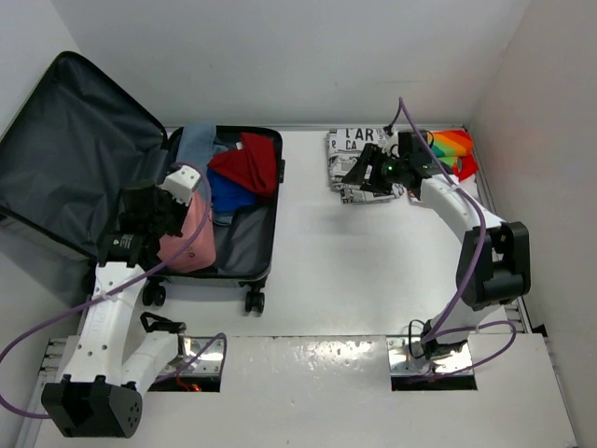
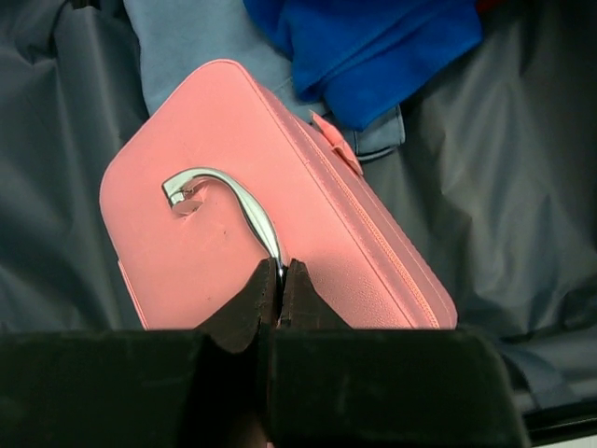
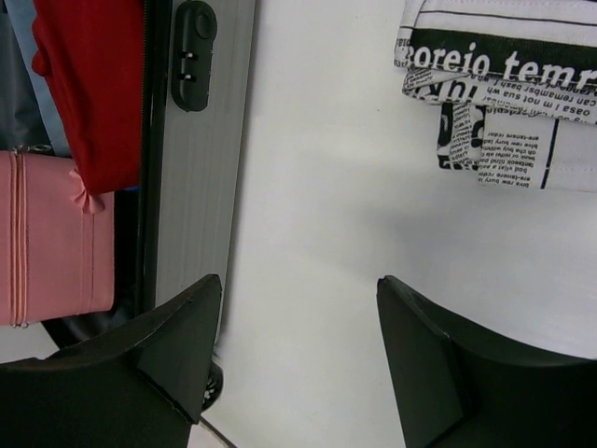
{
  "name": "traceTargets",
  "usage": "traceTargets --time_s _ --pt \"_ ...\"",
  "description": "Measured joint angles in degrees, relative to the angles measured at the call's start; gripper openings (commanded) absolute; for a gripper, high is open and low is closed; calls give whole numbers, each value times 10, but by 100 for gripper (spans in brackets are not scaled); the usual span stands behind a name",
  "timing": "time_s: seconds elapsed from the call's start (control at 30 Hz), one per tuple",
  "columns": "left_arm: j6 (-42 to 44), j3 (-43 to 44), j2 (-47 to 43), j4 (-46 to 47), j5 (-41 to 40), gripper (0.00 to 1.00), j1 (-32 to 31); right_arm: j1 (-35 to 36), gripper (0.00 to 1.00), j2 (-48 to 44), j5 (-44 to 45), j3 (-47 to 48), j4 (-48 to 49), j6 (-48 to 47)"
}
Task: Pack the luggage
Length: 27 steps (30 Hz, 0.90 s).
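Nearest the arm bases, the left claw is pressed together on the curved metal handle of a small pink box case. It pinches the bar near its middle, so the case hangs tilted from that one point, probably so it can be steered into a gap without being pressed from the sides. The case sits at the near, wheeled end of the luggage, which lies open on the left side of the white surface, and bare grey lining shows just beside it. Whether the case is resting on the lining or hanging just above it cannot be told. Farther in, a blue garment, a red one and a pale blue one fill the far end, leaving the near half for the box. The black-lined lid is thrown back to the left, keeping the opening clear. Across the surface, the right claw is spread with nothing between its fingers. It hovers over bare surface near a folded newsprint-pattern cloth, seemingly ready to fetch it. A rainbow-striped item lies beyond, in the far right corner.
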Motion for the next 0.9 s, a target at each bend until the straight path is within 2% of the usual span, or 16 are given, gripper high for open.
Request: traceTargets --time_s 0.17,0.4,0.8,0.9 --pt "57 2 16 -10 57 0 42 4 68 0 0 0 0 -2" --pt "125 50 63 -37 107 0 90 11 67 0 0 0 0 -6" --pt "217 44 40 -68 143 0 103 19 69 3 -3 0 0 -14" --pt "230 27 19 -72 160 9 103 19 72 3 -5 0 0 -17"
